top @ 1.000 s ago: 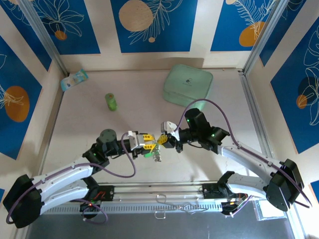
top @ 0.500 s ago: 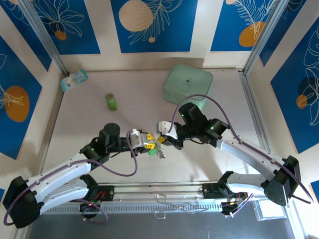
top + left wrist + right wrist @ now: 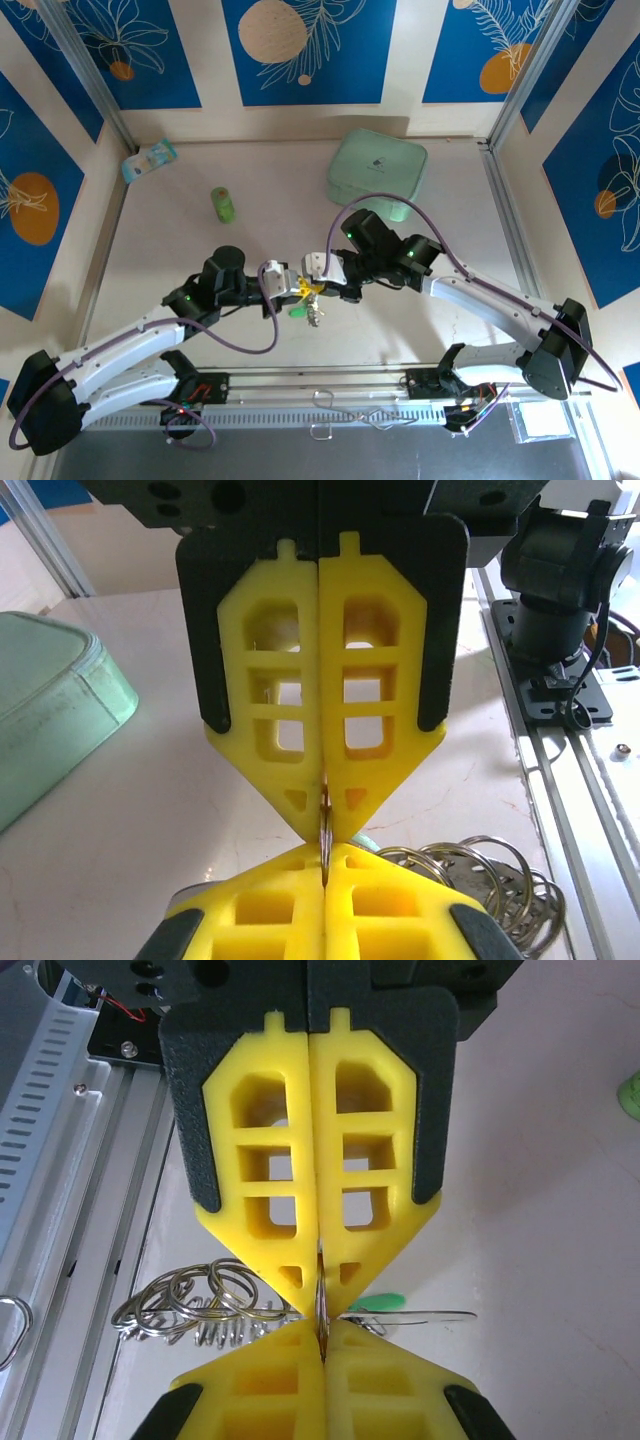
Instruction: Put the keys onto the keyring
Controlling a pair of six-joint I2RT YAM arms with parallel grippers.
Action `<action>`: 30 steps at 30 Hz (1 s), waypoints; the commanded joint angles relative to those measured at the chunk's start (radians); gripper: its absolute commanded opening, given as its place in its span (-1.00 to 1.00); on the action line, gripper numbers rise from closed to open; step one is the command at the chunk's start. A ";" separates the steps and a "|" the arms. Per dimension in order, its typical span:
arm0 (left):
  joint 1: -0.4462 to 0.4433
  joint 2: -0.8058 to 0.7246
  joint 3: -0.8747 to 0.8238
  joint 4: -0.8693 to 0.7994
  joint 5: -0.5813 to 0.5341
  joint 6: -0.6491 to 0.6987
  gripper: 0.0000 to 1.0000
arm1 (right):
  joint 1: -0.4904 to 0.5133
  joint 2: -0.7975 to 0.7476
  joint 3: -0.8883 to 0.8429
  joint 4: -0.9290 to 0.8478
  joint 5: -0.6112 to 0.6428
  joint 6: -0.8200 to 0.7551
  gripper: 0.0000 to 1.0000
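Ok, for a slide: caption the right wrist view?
Right gripper and left gripper, both shut, pinch a thin metal piece tip to tip beside bunched silver rings.

Bare tabletop (image 3: 170,250) all round; green cylinder (image 3: 222,204) and mint case (image 3: 377,168) well behind.

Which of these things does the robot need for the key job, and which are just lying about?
Needed: the keyring, a bunch of silver loops; the key with a green head beside it.
Lying about: the mint case; the green cylinder; the small packet by the far wall.
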State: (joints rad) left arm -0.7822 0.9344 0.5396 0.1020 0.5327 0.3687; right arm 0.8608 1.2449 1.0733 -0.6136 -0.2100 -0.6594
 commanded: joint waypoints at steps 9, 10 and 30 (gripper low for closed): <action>-0.006 -0.034 -0.059 0.179 0.025 -0.043 -1.00 | -0.117 -0.153 -0.203 0.246 -0.217 0.192 -0.44; -0.006 -0.034 -0.064 0.185 0.024 -0.046 -1.00 | -0.116 -0.153 -0.210 0.254 -0.222 0.202 -0.44; -0.006 -0.039 -0.081 0.219 0.033 -0.063 -1.00 | -0.129 -0.101 -0.222 0.244 -0.225 0.217 -0.92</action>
State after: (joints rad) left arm -0.7822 0.9173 0.4625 0.2554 0.5343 0.3195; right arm 0.7387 1.1320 0.8532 -0.3538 -0.4263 -0.4431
